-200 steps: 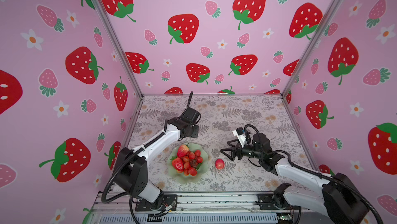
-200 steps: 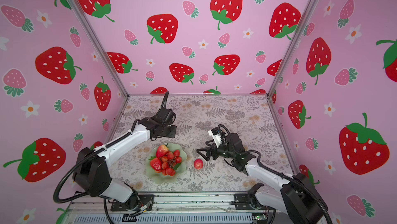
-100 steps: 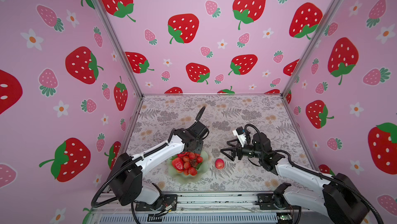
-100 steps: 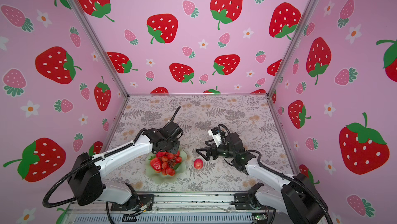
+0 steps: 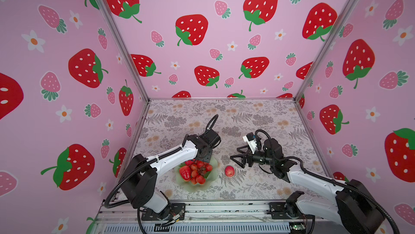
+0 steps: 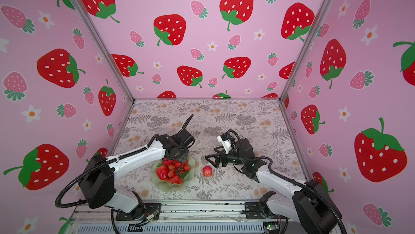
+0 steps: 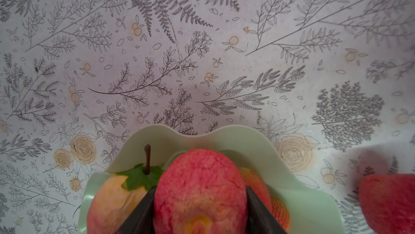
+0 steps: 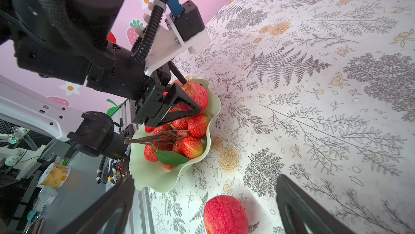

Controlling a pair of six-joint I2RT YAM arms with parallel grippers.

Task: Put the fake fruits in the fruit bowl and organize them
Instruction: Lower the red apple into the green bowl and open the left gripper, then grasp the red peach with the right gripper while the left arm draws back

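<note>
The pale green fruit bowl [image 5: 197, 188] [image 6: 173, 188] sits near the table's front, left of centre. In it lie a red strawberry [image 5: 184, 173], a bunch of small red balls [image 5: 198, 172] [image 8: 186, 136] with a green leaf, and a stemmed red-yellow apple [image 7: 110, 199]. My left gripper [image 5: 203, 157] [image 7: 200, 190] points down over the bowl's far side. It is half open around a pinkish-red round fruit [image 7: 199, 176] [image 8: 195, 93]. Another pinkish-red round fruit [image 5: 229, 171] [image 8: 225, 215] lies on the table just right of the bowl. My right gripper [image 5: 235, 154] [image 8: 205, 176] hovers open right beside it.
Pink strawberry-print walls close in the table at the left, back and right. A metal rail [image 5: 202, 212] with both arm bases runs along the front edge. The floral table cover [image 5: 224, 118] stretches behind the bowl and both grippers.
My left gripper has come forward from behind the bowl and now sits low over its far side with the round fruit. The right arm and the loose fruit have not moved.
</note>
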